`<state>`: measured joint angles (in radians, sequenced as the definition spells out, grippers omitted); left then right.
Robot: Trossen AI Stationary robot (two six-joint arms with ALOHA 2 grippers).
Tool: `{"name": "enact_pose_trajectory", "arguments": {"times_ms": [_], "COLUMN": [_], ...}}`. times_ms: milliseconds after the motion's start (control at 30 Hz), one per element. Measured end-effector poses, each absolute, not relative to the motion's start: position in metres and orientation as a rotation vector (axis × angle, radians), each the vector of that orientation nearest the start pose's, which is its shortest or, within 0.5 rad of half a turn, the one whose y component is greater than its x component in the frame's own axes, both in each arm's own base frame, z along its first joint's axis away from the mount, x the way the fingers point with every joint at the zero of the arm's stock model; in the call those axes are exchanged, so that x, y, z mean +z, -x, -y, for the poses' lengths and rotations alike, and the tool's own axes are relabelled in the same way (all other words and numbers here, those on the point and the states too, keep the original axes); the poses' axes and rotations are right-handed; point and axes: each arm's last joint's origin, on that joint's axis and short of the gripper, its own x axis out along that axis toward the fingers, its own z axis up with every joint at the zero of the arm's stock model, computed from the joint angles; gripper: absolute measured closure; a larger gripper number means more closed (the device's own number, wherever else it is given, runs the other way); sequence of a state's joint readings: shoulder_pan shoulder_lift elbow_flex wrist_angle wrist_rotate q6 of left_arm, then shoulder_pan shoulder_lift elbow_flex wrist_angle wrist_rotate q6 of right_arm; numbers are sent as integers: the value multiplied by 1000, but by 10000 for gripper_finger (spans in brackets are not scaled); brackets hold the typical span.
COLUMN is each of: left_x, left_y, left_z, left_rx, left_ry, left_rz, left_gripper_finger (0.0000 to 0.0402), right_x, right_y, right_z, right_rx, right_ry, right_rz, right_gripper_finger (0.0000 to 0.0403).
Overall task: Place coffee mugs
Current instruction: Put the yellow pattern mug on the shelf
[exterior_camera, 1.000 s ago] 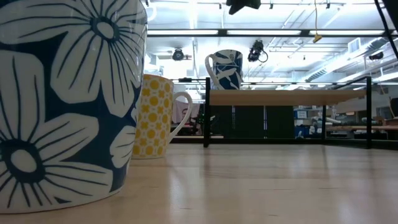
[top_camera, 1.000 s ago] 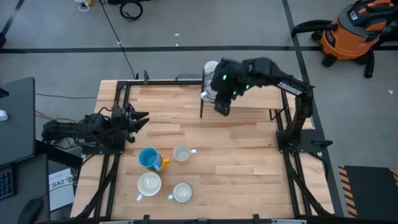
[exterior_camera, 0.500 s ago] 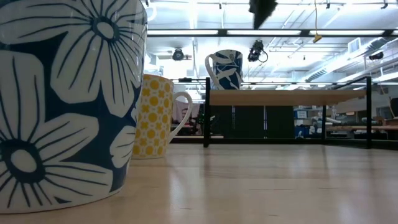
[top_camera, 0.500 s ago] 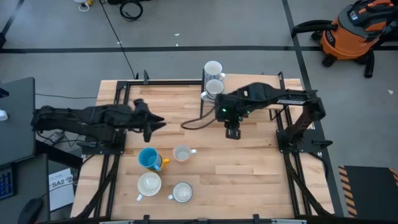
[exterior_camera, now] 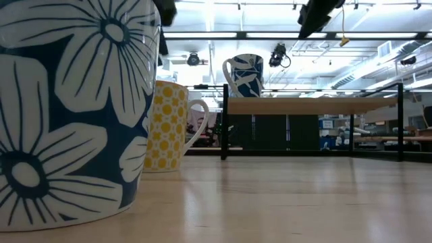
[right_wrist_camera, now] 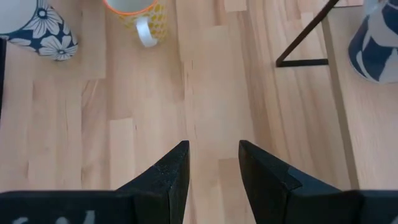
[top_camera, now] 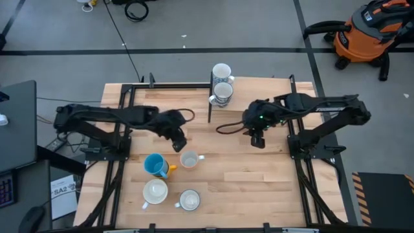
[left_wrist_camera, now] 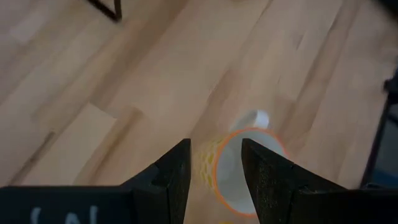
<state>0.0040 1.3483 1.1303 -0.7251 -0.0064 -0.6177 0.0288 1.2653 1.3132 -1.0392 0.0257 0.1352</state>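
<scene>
Nearest the front edge of the counter [top_camera: 259,188], two white mugs [top_camera: 155,191] are standing side by side, with a bright blue mug [top_camera: 154,164] just behind them; in the low view a navy flower-patterned mug [exterior_camera: 74,108] is filling the foreground.

Next comes the yellow-patterned mug [top_camera: 189,159], upright on the counter with its handle pointing toward the right arm's side. The left gripper [top_camera: 178,142] is hovering just above and beside it; in the left wrist view its fingers [left_wrist_camera: 171,174] are standing apart and empty, with the mug's orange rim showing between them. This appears to be the approach for picking up that mug.

Farther back, the right gripper [top_camera: 257,139] is hanging over bare counter, fingers [right_wrist_camera: 177,171] released and grasping nothing.

Farthest away, on the raised shelf [top_camera: 259,97], two mugs [top_camera: 222,81] are already standing, one of them blue-and-white patterned.

The next move probably calls for lowering the left fingers astride the mug's wall or rim, clenching them, then lifting toward the shelf.
</scene>
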Motion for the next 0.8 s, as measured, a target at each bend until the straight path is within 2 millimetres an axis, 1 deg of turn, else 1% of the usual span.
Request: {"name": "enact_pose_trajectory", "arguments": {"times_ms": [133,267,533,800], "left_x": [270,257,239,226], "left_y": [-282,-290,-298,-303], "left_z": [1,5,12,12], "left_rx": [252,216,219,244], "left_ry": [604,627,624,633], "left_rz": [-1016,-1088,-1169,-1210], "left_gripper_finger": [253,253,253,253], "right_x": [341,339,341,342], "right_y": [-229,-228,-230,-232], "right_z": [-6,-6,-6,-6], "right_rx": [-58,-43,-28,-27], "right_ry": [-91,-67,-39,-40], "right_rz": [-954,-929,-898,-878], "right_gripper_finger": [259,259,259,259]}}
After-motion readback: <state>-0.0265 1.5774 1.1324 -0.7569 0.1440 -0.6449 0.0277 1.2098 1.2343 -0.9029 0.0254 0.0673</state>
